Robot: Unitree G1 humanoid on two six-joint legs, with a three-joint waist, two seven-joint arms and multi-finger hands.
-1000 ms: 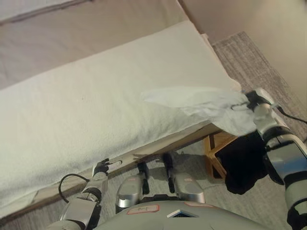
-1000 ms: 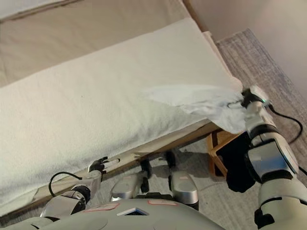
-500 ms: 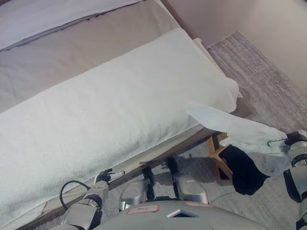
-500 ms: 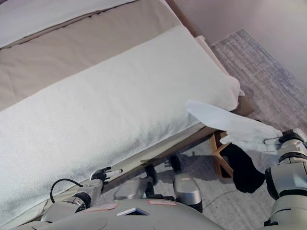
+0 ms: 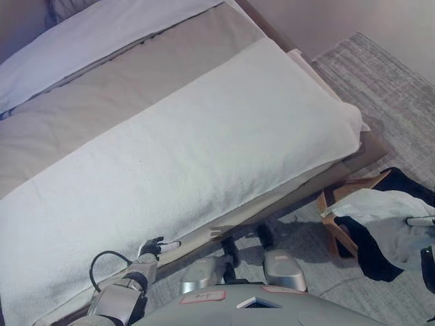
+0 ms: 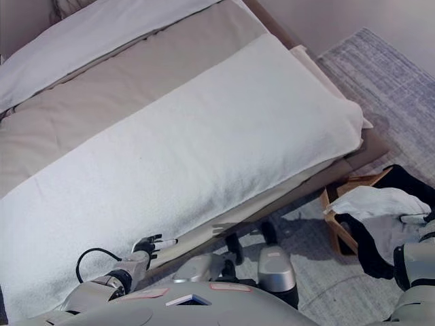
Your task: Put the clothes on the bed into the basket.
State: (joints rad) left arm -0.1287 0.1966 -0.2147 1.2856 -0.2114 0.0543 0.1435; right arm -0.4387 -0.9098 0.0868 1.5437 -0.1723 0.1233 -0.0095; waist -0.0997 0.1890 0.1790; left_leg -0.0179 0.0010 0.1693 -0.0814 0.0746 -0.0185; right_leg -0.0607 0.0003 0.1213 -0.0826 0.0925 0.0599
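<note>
A white garment (image 5: 384,207) hangs from my right hand (image 6: 416,219) and drapes over the wooden basket (image 5: 343,193) on the floor by the bed's foot corner. My right hand shows only at the right edge of the view and is shut on the garment. A black cloth (image 5: 375,257) lies in the basket and hangs over its side. The bed (image 5: 204,136) bears a white blanket, and I see no loose clothes on it. My left hand (image 5: 158,246) is low by the bed's near edge, with relaxed fingers and nothing in it.
A tan sheet (image 5: 129,95) and a pale pillow (image 5: 102,34) lie on the far part of the bed. A grey carpet (image 5: 387,75) covers the floor to the right of the bed. The bed's wooden frame edge (image 5: 299,193) runs beside the basket.
My right hand has carried the white garment off the bed's corner, rightward and down over the basket. The camera has also shifted. My left hand has stayed by the bed edge.
</note>
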